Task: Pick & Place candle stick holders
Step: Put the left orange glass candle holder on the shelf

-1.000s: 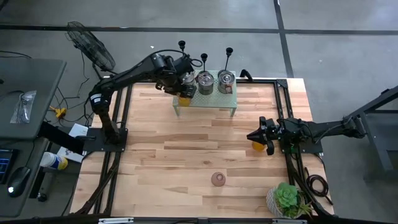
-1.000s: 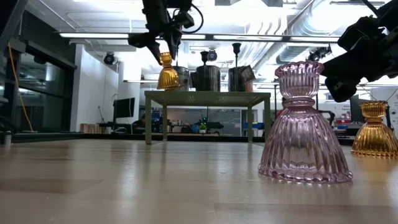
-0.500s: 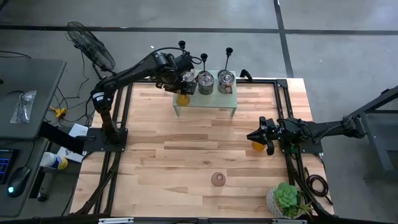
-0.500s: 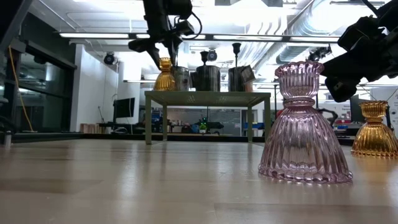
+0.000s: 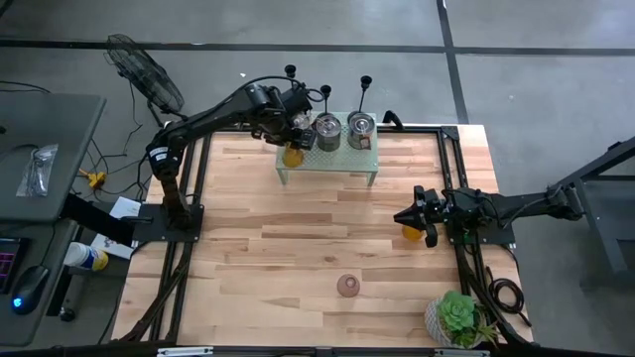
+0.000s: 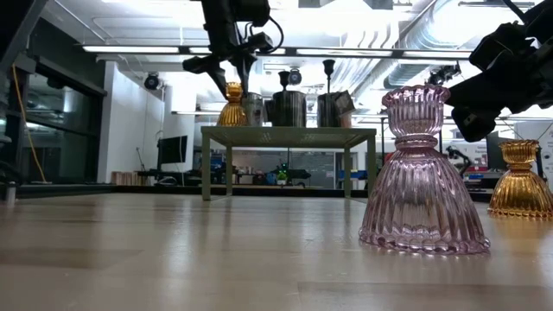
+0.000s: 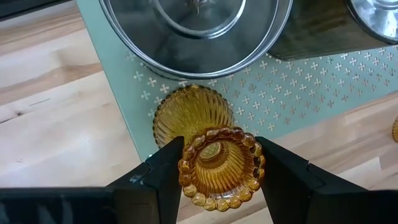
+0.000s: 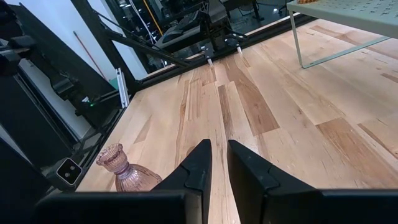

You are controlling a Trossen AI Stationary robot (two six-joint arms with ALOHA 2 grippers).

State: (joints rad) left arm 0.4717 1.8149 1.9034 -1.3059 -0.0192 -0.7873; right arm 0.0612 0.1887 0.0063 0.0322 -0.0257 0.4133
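My left gripper [image 7: 217, 182] is shut on an amber glass candle stick holder [image 6: 232, 105] over the left near corner of a small green shelf [image 5: 332, 164]. A pink glass holder [image 5: 347, 286] stands on its wide foot in the near middle of the table. A second amber holder [image 5: 410, 234] stands at the right. My right gripper [image 5: 399, 217] stays shut beside it, touching nothing. My left gripper pinches the scalloped rim of the holder's top cup [image 7: 186, 163] between its two fingers [image 7: 163, 177], one on each side. The fingers come from above, pointing steeply down. The holder hangs upright with its ribbed foot [image 7: 186, 115] at the shelf top; whether it touches, I cannot tell.
Round metal tins [image 5: 327, 131] [image 5: 361, 126] stand on the shelf close behind the held holder. Thin black stems with small cup tops [image 5: 365, 81] rise behind them. A potted plant [image 5: 458, 319] sits at the near right corner. Bare wood lies between shelf and pink holder.
My left gripper has carried the amber holder a little toward the far edge, over the shelf's corner, and has sunk slightly, so the foot now stands at the level of the shelf top. The holder has stayed upright in the hold.
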